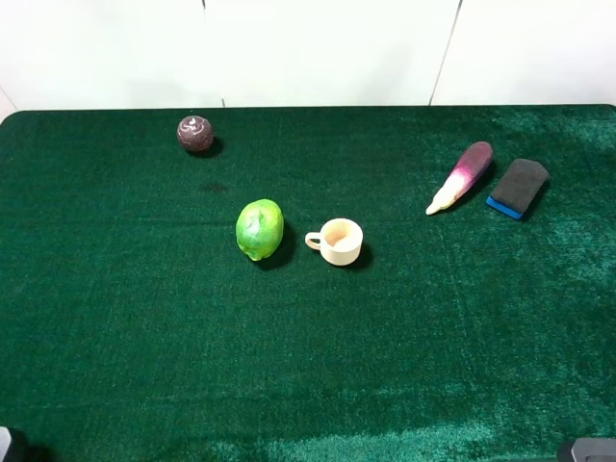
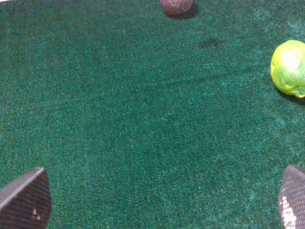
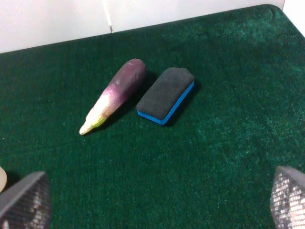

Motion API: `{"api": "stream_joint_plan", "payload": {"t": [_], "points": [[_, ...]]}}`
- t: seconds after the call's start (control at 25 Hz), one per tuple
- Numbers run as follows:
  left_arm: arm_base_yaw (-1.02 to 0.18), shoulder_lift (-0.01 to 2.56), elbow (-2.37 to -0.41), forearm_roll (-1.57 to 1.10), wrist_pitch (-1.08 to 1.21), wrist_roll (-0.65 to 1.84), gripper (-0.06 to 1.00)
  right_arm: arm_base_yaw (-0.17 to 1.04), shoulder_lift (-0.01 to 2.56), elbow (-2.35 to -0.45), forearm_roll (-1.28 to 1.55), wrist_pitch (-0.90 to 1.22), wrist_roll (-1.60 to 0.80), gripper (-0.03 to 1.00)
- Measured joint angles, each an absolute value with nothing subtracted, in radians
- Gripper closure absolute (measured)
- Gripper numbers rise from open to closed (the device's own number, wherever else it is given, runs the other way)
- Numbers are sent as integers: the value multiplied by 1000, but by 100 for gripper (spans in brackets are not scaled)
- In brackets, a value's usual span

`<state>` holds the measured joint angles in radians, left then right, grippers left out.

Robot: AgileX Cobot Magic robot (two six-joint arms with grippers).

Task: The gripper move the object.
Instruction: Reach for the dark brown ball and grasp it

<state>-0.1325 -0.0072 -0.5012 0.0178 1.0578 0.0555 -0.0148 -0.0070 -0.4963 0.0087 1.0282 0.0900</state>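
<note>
The small dark maroon ball-like fruit [image 1: 195, 134] with pale marks on top sits on the green cloth at the far left of the table. It also shows in the left wrist view [image 2: 176, 6], cut off by the frame edge. My left gripper [image 2: 162, 202] is open and empty, its fingertips [image 2: 26, 200] wide apart over bare cloth, well short of the fruit. My right gripper [image 3: 155, 200] is open and empty, its fingertips [image 3: 24, 202] spread apart short of the eggplant. In the exterior view only bits of the arms show at the bottom corners.
A green lime-like fruit [image 1: 259, 229] lies mid-table beside a small cream cup [image 1: 338, 241]; the lime also shows in the left wrist view [image 2: 289, 68]. A purple-and-white eggplant [image 1: 461, 176] and a black-and-blue eraser block [image 1: 518, 187] lie at the far right. A white wall stands behind the table's far edge.
</note>
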Motion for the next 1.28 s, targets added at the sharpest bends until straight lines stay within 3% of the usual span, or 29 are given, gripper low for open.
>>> {"api": "stream_joint_plan", "payload": {"t": [0.64,1.28], "points": [[-132,13,-509,18,1059,52,-2,-15,-7,-496,9,1028,90,28],[-132,530,-740,18,1052,37,-1,-15,-7,-496,9,1028,90,28]]}}
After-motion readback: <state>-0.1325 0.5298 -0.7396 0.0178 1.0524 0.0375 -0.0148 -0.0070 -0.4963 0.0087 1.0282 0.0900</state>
